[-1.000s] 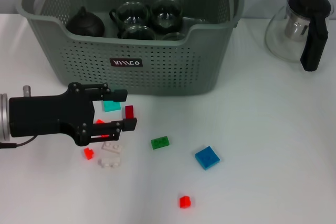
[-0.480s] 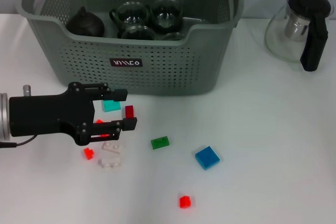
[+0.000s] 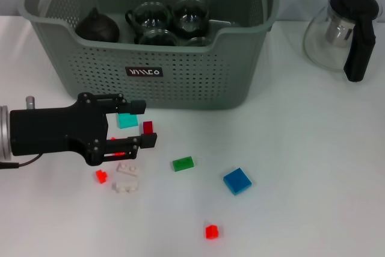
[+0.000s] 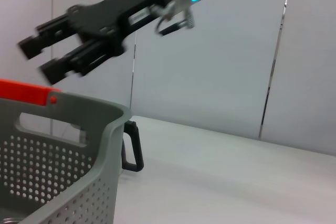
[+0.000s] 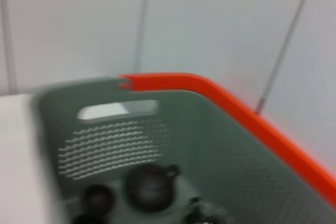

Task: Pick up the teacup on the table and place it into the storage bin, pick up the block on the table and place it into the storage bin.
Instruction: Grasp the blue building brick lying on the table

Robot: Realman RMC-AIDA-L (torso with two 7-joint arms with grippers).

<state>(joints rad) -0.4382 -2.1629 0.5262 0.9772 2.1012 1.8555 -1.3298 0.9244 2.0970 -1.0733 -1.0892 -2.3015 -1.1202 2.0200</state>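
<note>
While hovering over the white worktop [image 3: 301, 167] in front of the bin [image 3: 180, 82], left pincer [image 3: 141, 124] released, jaws spread well above a small red block [image 3: 148, 127] and a teal block [image 3: 127, 120]. Bin grey-green, perforated, orange clips at the rim, black logo label; inside, a dark teapot [image 3: 96, 26] and glass teacups [image 3: 174, 19]. Scattered nearby: green block [image 3: 183, 163], blue block [image 3: 237, 180], white blocks [image 3: 127, 178], further red blocks [image 3: 211, 231]. Right pincer [image 4: 47, 51] above the bin's far rim, released, holding nothing. Glass kettle [image 3: 343, 28] right of the bin.
</note>
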